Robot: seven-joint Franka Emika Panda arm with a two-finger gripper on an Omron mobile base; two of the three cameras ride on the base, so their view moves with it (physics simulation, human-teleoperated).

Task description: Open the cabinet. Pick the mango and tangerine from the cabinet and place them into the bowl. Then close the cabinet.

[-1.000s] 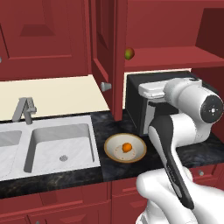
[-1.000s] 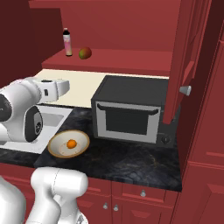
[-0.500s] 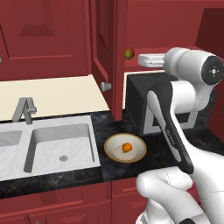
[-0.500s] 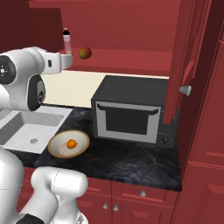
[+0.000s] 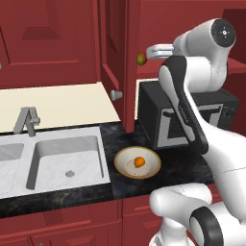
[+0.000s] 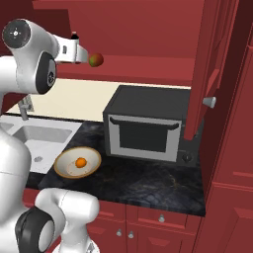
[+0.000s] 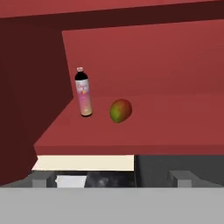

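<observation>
My hand (image 6: pixel 85 53) has gone up since a second ago: it was low by the microwave's top left corner, and now sits at shelf height, level with the mango (image 6: pixel 96 60) and just short of it. My arm has straightened upward with it. Bowl, tangerine and mango have not shifted.

Fingers spread wide, nothing between them, no contact with the mango.

The mango (image 7: pixel 120 110) lies on the red shelf (image 7: pixel 166 127) inside the open cabinet (image 6: pixel 148 29), toward the front left part of the shelf. In the hand view its long axis runs diagonally, from lower left to upper right, green side down-left, red side up-right. In the left base view the mango (image 5: pixel 141 59) peeks out just past the door edge, beside my hand (image 5: pixel 154 51).

A small dark bottle (image 7: pixel 82 92) with a pink label stands upright just left of the mango, near but apart. Nothing lies between my hand and the mango.

The tangerine (image 5: pixel 139 162) sits in the bowl (image 5: pixel 129 157) on the black table (image 6: pixel 148 180), left of the microwave (image 6: pixel 146 126). The sink (image 5: pixel 67 156) and faucet (image 5: pixel 26 120) are further left. The cabinet door (image 6: pixel 210 69) stands open on the right, its knob (image 6: pixel 209 102) above the microwave's right side.
</observation>
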